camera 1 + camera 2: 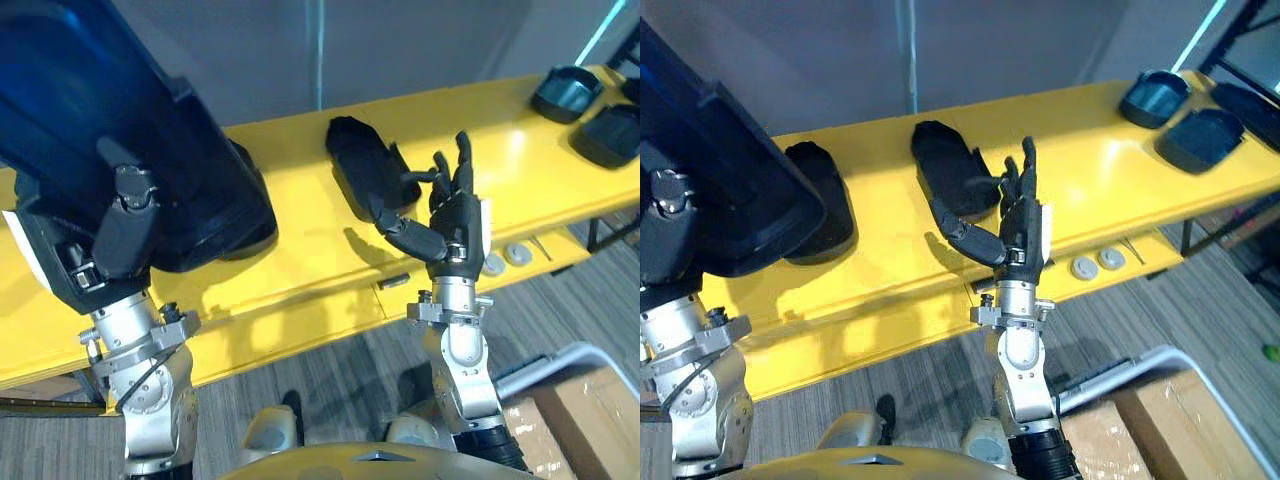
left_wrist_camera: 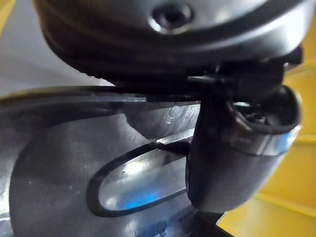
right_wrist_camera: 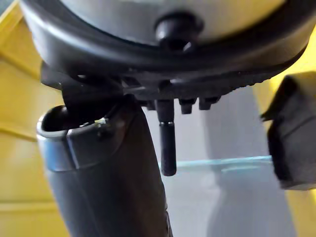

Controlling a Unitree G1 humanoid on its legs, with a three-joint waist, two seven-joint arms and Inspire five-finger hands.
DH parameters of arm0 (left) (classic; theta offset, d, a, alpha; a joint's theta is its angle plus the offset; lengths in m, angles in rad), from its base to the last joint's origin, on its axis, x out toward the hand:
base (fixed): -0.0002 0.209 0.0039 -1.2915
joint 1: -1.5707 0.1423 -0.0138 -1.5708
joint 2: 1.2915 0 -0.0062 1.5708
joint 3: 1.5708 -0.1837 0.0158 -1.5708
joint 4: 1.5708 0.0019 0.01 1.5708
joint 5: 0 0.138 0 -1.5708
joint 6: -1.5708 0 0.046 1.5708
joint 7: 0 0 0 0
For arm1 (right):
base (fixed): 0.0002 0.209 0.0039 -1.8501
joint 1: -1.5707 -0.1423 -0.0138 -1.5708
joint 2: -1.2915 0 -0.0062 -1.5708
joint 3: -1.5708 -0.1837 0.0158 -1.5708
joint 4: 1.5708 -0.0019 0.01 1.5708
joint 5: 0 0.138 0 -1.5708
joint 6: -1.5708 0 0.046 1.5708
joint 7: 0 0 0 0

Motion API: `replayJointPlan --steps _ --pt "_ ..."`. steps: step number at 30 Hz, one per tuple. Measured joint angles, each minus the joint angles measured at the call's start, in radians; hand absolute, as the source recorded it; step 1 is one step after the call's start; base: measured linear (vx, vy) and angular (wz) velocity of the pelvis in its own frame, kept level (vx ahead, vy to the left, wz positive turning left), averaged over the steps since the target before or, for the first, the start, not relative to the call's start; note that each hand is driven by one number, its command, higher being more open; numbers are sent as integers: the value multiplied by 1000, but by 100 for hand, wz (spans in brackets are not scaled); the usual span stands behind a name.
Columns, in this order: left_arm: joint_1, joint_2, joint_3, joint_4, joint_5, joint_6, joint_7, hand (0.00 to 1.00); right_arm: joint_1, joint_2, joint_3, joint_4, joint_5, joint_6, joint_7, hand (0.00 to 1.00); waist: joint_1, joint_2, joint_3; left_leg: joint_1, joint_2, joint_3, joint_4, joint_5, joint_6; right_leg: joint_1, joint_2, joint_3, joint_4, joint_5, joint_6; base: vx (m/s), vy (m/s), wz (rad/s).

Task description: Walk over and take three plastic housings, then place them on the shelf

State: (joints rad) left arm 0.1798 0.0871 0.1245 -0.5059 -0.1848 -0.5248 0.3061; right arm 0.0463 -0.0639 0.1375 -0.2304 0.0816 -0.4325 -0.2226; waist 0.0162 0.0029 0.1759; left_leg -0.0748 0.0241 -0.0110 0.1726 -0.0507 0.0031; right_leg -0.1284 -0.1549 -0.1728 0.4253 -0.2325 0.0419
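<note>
Housings [image 1: 355,165] glossy blk plastic; table [image 1: 300,275] smooth, shiny yel.; floor [image 1: 345,365] matt carpet.

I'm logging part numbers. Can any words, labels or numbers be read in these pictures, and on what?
None can be read.
Held housing: no print shows.
Housings on the yellow bench: plain black.
Round discs on the bench edge: too small to tell any marking.

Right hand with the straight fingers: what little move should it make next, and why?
Probably reach the right hand forward and curl it round the black housing lying on the yellow table just beside its fingers. That hand is open and holds nothing, while the left hand grips a large dark housing, and the task wants three.
</note>
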Motion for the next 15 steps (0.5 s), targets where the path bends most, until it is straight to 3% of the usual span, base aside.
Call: replayJointPlan --steps 1,2,3,4,5,8,12,15 --pt "-1 0 -2 2 2 0 3 0 -1 -4 -5 -9 0 -2 -3 100 0 -2 -1 2 -5 -7 0 0 0 -1 3 1 -28 10 1 288 -106 106" --pt "-3 2 -7 14 16 2 12 0 -10 -19 -31 -31 1 -15 -11 100 4 -21 -7 10 -36 -33 -1 -4 -5 4 -1 -8 -125 121 -8 228 -130 88" --pt "1 -16 -13 34 28 3 12 0 -33 -44 -61 -29 1 -22 -24 100 5 -8 -19 14 -40 -64 3 -20 -23 35 -7 -31 -162 139 14 237 -122 83" --pt "11 -26 -14 37 29 7 10 0 -47 -60 -71 -27 2 -24 -33 100 11 6 -27 12 -29 -70 4 -24 -28 53 5 -44 -195 151 8 236 -105 50" --pt "30 -31 -8 35 29 4 6 0 -73 -78 -89 -25 2 -30 -45 100 24 19 -35 16 -11 -75 3 -34 -40 87 27 -57 -250 160 6 210 -83 16" --pt "36 -33 -8 35 26 5 -21 0 -123 -94 -129 -29 16 -68 -35 100 43 23 -37 40 14 -77 -2 -42 -52 137 58 -72 -296 166 -2 165 -106 11" --pt "57 -35 -9 32 33 5 -55 0 -147 -96 -126 -65 61 -109 6 100 45 27 -40 47 15 -70 0 -45 -56 158 60 -75 -312 166 -3 60 -8 4" --pt "58 -52 -13 29 35 25 -82 0 -113 -85 -140 -113 123 -131 19 100 28 29 -42 33 7 23 4 -32 -42 192 37 -144 -322 158 -4 0 34 60"
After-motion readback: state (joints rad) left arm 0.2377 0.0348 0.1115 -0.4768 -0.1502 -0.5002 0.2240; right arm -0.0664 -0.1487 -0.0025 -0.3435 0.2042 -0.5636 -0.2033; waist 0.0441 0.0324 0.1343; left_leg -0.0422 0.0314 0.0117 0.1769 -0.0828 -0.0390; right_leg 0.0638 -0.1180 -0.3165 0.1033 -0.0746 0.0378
